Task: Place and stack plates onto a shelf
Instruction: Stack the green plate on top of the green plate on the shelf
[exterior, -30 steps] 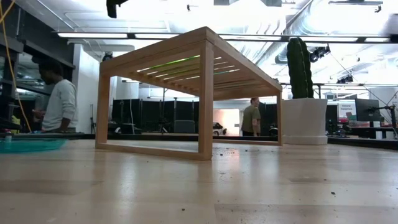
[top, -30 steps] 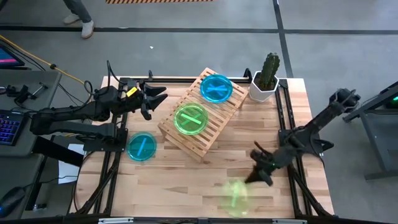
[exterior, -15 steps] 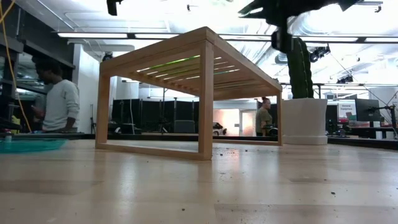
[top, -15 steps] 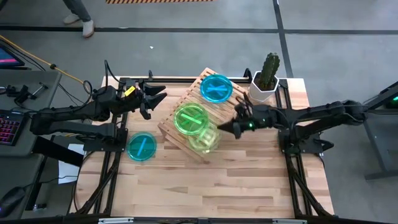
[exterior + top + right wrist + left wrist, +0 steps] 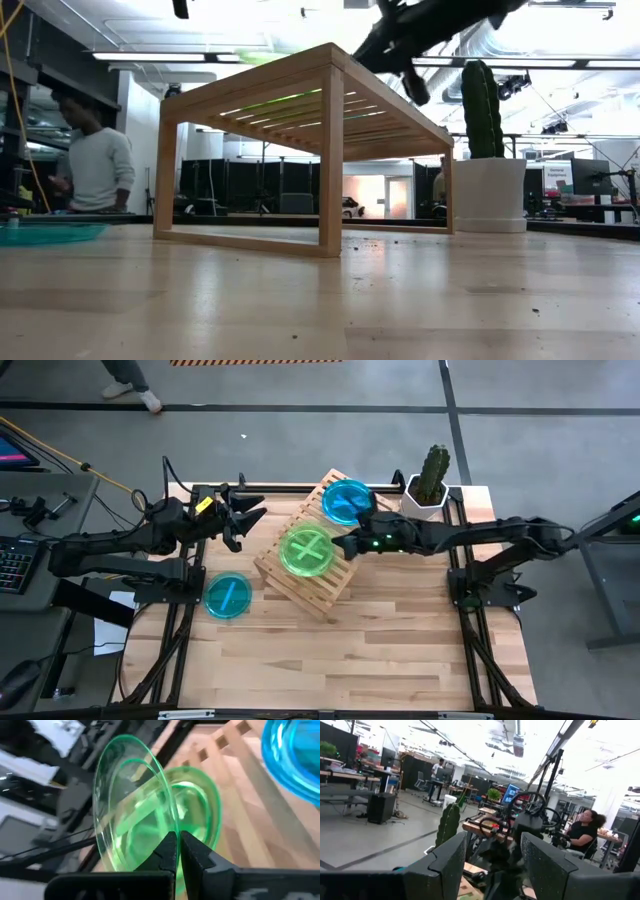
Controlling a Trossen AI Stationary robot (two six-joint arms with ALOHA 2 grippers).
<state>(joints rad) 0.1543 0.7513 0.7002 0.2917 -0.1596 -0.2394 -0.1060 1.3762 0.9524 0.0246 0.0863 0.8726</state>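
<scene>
Item: lime-green translucent round plastic plate (image 5: 131,802), carried; pinched by its rim between the pressed-together fingers of the right gripper (image 5: 176,851), tilted only slightly. It hung directly above a second lime-green plate (image 5: 200,815) lying flat on the light wooden slatted shelf (image 5: 305,545), so the held plate's target lay just under and ahead of the gripper, calling, by judgement, for levelling and a short descent. The right arm reached in from the table's right side across the shelf. Adjacent: a teal-blue translucent plate (image 5: 347,501) on the shelf's far end, close beside the gripper's path; another teal-blue plate (image 5: 227,596) on the wooden table (image 5: 400,650), left of the shelf. White pot with cactus (image 5: 428,488) stood at the far right corner, behind the arm. The left gripper (image 5: 248,518), fingers spread and empty, hung at the shelf's left edge, idle.
</scene>
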